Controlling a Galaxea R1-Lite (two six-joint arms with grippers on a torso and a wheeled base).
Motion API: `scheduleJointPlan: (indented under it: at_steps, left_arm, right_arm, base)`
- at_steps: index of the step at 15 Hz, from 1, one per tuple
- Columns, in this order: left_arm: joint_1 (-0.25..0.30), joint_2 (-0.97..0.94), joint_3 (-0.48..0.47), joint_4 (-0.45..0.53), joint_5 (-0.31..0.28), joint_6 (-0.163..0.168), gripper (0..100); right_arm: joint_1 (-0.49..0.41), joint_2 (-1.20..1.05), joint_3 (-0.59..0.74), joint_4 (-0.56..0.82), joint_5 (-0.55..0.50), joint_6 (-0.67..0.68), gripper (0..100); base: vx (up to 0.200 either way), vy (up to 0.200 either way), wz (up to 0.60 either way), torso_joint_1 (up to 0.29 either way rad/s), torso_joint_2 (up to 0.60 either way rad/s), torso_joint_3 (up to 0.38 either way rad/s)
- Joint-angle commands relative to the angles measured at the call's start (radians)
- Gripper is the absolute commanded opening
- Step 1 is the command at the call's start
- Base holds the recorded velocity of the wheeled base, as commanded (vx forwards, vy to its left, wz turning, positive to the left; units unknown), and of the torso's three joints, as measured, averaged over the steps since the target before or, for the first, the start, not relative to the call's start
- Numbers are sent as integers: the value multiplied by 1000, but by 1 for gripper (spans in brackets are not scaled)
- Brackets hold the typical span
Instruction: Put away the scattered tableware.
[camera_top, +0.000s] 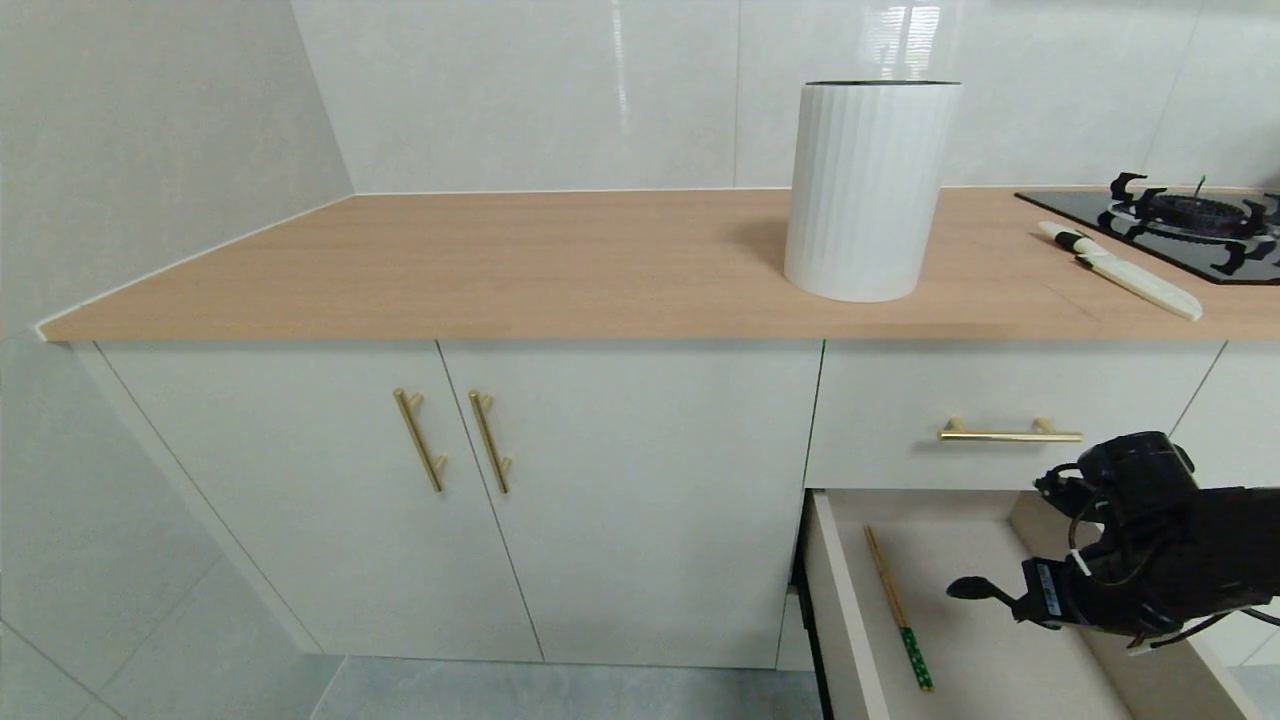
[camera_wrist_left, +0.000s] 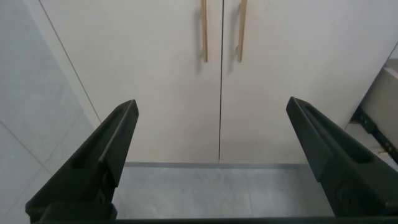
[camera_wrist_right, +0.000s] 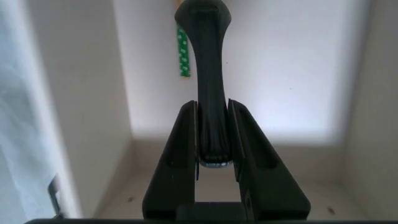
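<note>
Black and slender, a utensil is clamped in the right gripper over the open drawer, where chopsticks (green at one end) are laid. The left gripper is held spread wide before the cabinet doors. A knife is left on the countertop.

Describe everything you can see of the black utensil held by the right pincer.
The black utensil is slim, matte and plastic-looking, widening to a rounded end. The right pincer is shut on its narrow part, holding it roughly level above the open drawer, rounded end toward the chopsticks lying on the drawer floor. Only the pincer fingers touch it. Whether the end is a spoon bowl cannot be told.
</note>
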Motion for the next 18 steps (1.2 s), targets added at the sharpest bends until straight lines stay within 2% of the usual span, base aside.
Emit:
scheduleJointPlan:
  at_steps: [1, 5, 11, 13, 15, 16, 18]
  left_arm:
    - [0, 0, 0, 0, 0, 0, 100]
    - [0, 0, 0, 0, 0, 0, 100]
    - [0, 0, 0, 0, 0, 0, 100]
    - [0, 0, 0, 0, 0, 0, 100]
    - [0, 0, 0, 0, 0, 0, 100]
    - [0, 0, 0, 0, 0, 0, 100]
    - [0, 0, 0, 0, 0, 0, 100]
  right_arm:
    - [-1, 6, 1, -1, 0, 0, 0]
    - [-1, 3, 9, -34, 1, 1, 0]
    - [-2, 13, 49, -157, 1, -2, 0]
    - [-13, 99, 60, -292, -17, -5, 0]
    - [-14, 158, 58, -330, -59, -5, 0]
    - [-16, 249, 60, -393, -103, -6, 0]
    - [-13, 316, 77, -495, -106, -6, 0]
  base:
    - [0, 0, 0, -71, 427, 349]
    - [0, 0, 0, -30, 355, 314]
    - [0, 0, 0, -2, 34, 26]
    - [0, 0, 0, 0, 0, 0]
    - [0, 0, 0, 0, 0, 0]
    - [0, 0, 0, 0, 0, 0]
    - [0, 0, 0, 0, 0, 0]
